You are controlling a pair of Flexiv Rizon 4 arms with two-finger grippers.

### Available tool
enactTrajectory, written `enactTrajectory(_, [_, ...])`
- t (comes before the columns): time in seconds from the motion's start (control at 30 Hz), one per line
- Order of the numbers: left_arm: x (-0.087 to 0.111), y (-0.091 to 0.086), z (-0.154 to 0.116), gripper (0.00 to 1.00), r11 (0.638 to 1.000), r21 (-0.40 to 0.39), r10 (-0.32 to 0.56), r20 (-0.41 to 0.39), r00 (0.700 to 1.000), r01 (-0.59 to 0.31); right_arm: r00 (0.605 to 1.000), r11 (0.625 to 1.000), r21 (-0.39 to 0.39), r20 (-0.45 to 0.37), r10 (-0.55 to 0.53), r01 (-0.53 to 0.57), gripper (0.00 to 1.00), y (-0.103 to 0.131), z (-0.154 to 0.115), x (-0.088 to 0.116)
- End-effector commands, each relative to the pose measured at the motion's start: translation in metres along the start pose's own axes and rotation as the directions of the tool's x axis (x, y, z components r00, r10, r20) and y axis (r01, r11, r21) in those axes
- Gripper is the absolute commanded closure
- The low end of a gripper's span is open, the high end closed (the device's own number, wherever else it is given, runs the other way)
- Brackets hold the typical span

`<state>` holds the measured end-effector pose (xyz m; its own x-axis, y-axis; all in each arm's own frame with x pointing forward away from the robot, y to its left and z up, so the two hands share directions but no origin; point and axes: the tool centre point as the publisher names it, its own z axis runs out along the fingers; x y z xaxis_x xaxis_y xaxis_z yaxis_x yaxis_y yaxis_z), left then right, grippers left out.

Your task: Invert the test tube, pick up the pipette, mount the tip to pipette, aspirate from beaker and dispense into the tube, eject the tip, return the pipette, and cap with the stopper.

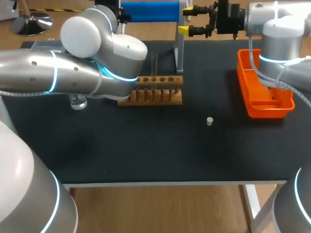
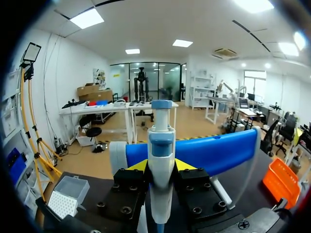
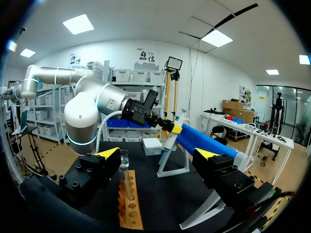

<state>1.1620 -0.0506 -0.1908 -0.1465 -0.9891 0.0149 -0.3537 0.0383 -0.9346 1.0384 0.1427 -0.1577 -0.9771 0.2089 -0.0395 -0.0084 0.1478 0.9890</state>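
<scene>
My left gripper (image 2: 160, 165) is shut on the white and blue pipette (image 2: 161, 145), which stands upright between its fingers. From the right wrist view this gripper (image 3: 163, 127) holds the pipette (image 3: 170, 138) at the top of the white stand (image 3: 172, 165). My right gripper (image 1: 185, 20) hangs open and empty over the table's back edge, near the stand (image 1: 179, 53). A clear test tube (image 3: 127, 182) stands in the wooden rack (image 1: 155, 90). The glass beaker (image 1: 77, 102) is left of the rack, partly hidden by my left arm. The small stopper (image 1: 209, 121) lies on the mat.
An orange tray (image 1: 265, 92) sits at the right under my right arm. A white tip box (image 2: 68, 194) stands at the back left. A blue roll (image 1: 150, 10) is the stand's crossbar. My left arm's elbow covers the table's left rear.
</scene>
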Motion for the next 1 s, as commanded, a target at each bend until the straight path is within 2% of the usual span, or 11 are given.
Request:
enactTrajectory(0.03, [0.000,-0.002,0.006,1.00,1.000,-0.017,-0.001,0.000,1.000,0.001,1.000,1.000,0.003,-0.003,0.001,0.000,0.00,0.000,-0.001,-0.001])
enactTrajectory(0.77, [0.002,0.013,0.014,1.00,0.997,-0.078,-0.027,-0.004,1.000,0.027,1.000,1.000,0.003,-0.003,0.001,0.000,0.00,0.000,-0.001,-0.001])
enactTrajectory(0.8, [0.002,0.013,0.014,0.62,0.996,-0.079,-0.030,-0.005,1.000,0.030,1.000,1.000,0.003,-0.003,0.001,0.000,0.00,0.000,-0.001,-0.001])
enactTrajectory(0.83, [0.003,0.013,0.013,0.09,0.996,-0.079,-0.034,-0.007,0.999,0.034,1.000,1.000,0.003,-0.003,0.001,0.000,0.00,0.000,-0.001,-0.001])
enactTrajectory(0.87, [0.003,0.014,0.013,0.00,0.996,-0.080,-0.036,-0.006,0.999,0.035,1.000,1.000,0.003,-0.003,0.001,0.000,0.00,0.000,-0.001,-0.001])
enactTrajectory(1.0, [0.004,0.013,0.009,0.00,0.996,-0.078,-0.040,-0.003,0.999,0.040,1.000,1.000,0.003,-0.003,0.001,0.000,0.00,0.000,-0.001,-0.001])
